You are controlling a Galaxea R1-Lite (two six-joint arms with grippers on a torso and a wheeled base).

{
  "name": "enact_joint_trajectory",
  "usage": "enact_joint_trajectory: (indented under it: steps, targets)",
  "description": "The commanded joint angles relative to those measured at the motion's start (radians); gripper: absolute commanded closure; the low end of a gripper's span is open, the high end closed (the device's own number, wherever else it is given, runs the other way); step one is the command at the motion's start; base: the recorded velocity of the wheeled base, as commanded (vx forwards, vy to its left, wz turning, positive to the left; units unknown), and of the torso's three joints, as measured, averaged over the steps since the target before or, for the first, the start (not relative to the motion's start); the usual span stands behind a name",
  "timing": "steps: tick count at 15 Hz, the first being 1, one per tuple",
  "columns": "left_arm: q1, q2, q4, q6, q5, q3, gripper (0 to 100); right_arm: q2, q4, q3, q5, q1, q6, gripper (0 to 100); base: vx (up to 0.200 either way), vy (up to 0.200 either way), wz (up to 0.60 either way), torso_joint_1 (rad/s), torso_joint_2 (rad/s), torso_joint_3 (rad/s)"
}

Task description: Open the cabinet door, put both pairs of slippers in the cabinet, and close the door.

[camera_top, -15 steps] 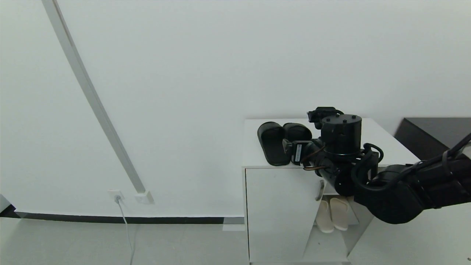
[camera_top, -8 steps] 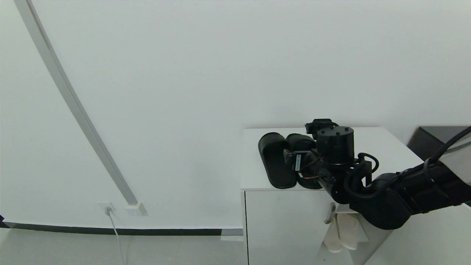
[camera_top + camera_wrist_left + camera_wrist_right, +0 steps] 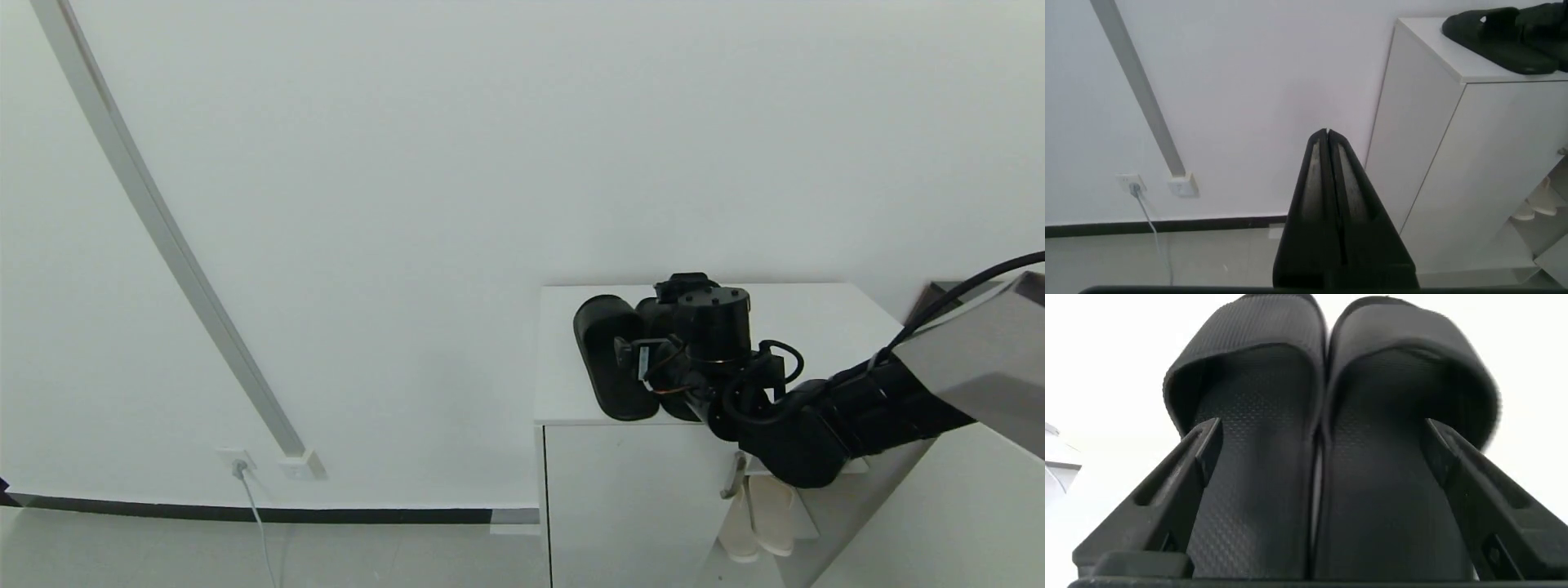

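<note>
Advancing leftward, right gripper (image 3: 1323,431) astride black slippers (image 3: 1249,400).

Head view: black slippers (image 3: 608,359), one nearer arm being largely covered by right wrist (image 3: 709,327). White slippers (image 3: 771,510) being partly hidden by arm and door handle (image 3: 732,478). Cabinet (image 3: 629,490) base being cut off by lower edge. Right wrist view: black slippers' heels being cut off, flanks being overlapped by right pincer (image 3: 1321,429) fingers.

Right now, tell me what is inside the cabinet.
A pair of white slippers lies in the open right half of the cabinet. The left door and the right arm cover the rest of the inside.
</note>
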Motion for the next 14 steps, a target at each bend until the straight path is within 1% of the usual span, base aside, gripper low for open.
enact_joint_trajectory:
  steps: [1,3,8,11,12,14]
  targets:
    - [0.0,0.0,0.0,0.0,0.0,0.0,100,0.08,0.013,-0.076,0.001,-0.021,-0.001,0,0.0,0.0,0.0,0.0,0.0,0.0]
    - [0.0,0.0,0.0,0.0,0.009,0.0,100,0.148,0.018,-0.154,0.001,-0.038,-0.044,0,0.0,0.0,0.0,0.0,0.0,0.0]
    - [0.002,0.0,0.0,0.0,0.014,0.002,100,0.238,0.027,-0.287,-0.001,-0.058,-0.049,0,0.0,0.0,0.0,0.0,0.0,0.0]
    - [0.002,0.0,0.0,0.005,0.014,0.002,100,0.27,0.027,-0.343,-0.001,-0.076,-0.052,0,0.0,0.0,0.0,0.0,0.0,0.0]
    - [0.0,0.0,0.0,0.005,0.014,0.002,100,0.27,0.026,-0.341,0.001,-0.076,-0.053,100,0.0,0.0,0.0,0.0,0.0,0.0]
    - [0.002,0.0,0.0,0.005,0.014,0.002,100,0.27,0.026,-0.343,0.001,-0.076,-0.055,100,0.0,0.0,0.0,0.0,0.0,0.0]
